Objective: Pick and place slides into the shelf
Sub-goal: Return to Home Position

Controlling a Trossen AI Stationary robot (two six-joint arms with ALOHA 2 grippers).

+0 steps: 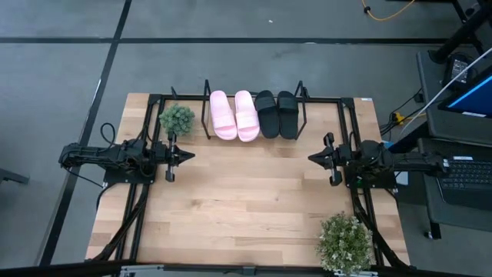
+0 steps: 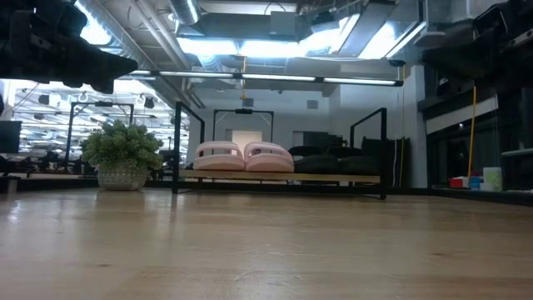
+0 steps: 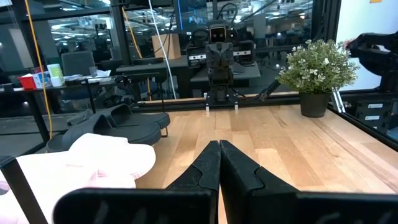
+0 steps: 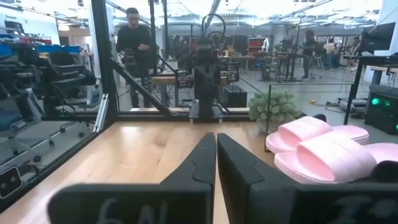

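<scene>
Two pale pink slides [image 1: 234, 115] and two black slides [image 1: 277, 114] stand side by side, soles down, on the shelf [image 2: 333, 177] at the table's far edge. In the low view the pink slides [image 2: 243, 156] show clearly and the black slides [image 2: 329, 163] are dark shapes beside them. My left gripper [image 1: 190, 155] is at the table's left side, shut, level and pointing right. My right gripper [image 1: 311, 158] is at the right side, shut, level and pointing left. Both are well clear of the shelf, with nothing between their fingers.
A small potted plant [image 1: 177, 118] stands just left of the shelf, and a larger one [image 1: 345, 242] at the near right corner. Bare wooden tabletop [image 1: 246, 200] lies between the two arms. A person [image 4: 134, 43] stands in the room beyond the table.
</scene>
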